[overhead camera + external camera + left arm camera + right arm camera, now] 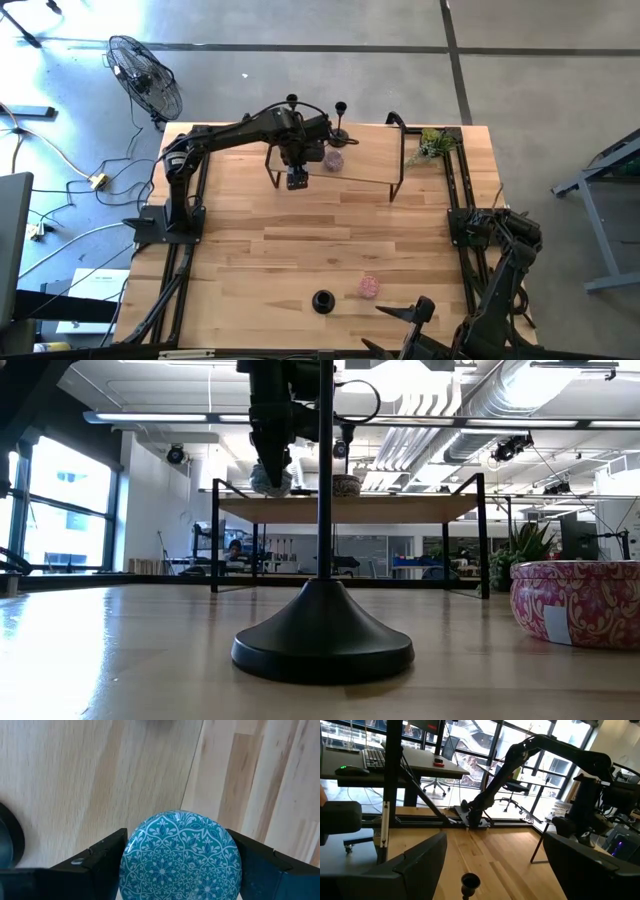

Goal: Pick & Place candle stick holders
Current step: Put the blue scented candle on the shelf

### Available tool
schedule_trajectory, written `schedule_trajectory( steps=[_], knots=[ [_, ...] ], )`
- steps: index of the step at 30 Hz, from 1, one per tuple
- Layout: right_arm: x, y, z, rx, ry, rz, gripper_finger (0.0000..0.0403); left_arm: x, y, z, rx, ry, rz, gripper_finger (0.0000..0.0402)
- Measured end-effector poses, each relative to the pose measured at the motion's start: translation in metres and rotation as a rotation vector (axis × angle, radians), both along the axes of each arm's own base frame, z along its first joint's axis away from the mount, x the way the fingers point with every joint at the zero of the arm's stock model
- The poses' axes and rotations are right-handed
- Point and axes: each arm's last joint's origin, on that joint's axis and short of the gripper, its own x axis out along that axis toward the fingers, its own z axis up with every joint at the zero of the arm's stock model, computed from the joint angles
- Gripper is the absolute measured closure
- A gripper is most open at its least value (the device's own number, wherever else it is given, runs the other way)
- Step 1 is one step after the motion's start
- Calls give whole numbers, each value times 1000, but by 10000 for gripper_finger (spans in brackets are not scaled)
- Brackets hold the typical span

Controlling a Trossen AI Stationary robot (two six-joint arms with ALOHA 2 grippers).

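Note:
A black candlestick holder (pixel 322 300) stands upright on its round base (pixel 322 643) near the table's near edge. Two more holders (pixel 340 125) (pixel 292 101) stand on a raised wooden shelf (pixel 360 170) at the far side. My left gripper (pixel 270 475) is over that shelf, pointing down and shut on a teal patterned round tin (pixel 180 855). My right gripper (pixel 495 870) is open and empty at the near right. It points toward the near holder, whose cup (pixel 470 881) shows between the fingers, farther off. My left gripper pinches the teal tin by its round side wall (pixel 127 857) between its two fingers (pixel 100 862), one on each opposite side. The fingers come from above, pointing down. The tin sits level, lid up, at the shelf's top; whether it rests on the shelf I cannot tell.
A pink patterned tin (pixel 369 287) lies on the table right of the near holder. Another pink tin (pixel 333 158) sits on the shelf beside my left gripper. A green plant (pixel 435 145) stands at the far right corner. A black rounded edge (pixel 7 847) shows close to the teal tin.

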Motion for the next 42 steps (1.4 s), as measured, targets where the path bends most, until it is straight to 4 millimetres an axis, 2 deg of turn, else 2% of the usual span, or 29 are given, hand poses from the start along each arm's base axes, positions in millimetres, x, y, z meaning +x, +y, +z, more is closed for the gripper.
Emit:
schedule_trajectory(
  steps=[16,25,35,42],
  knots=[
    [0,0,0,9,0,4,75,0,-2,2,6,0,-7,113],
    [0,0,0,26,-7,4,75,1,0,3,66,-5,-11,113],
    [4,-1,-1,40,15,29,75,3,1,18,108,-58,-8,113],
    [10,-4,-2,50,33,41,75,-5,22,20,46,-88,47,113]
  ],
)
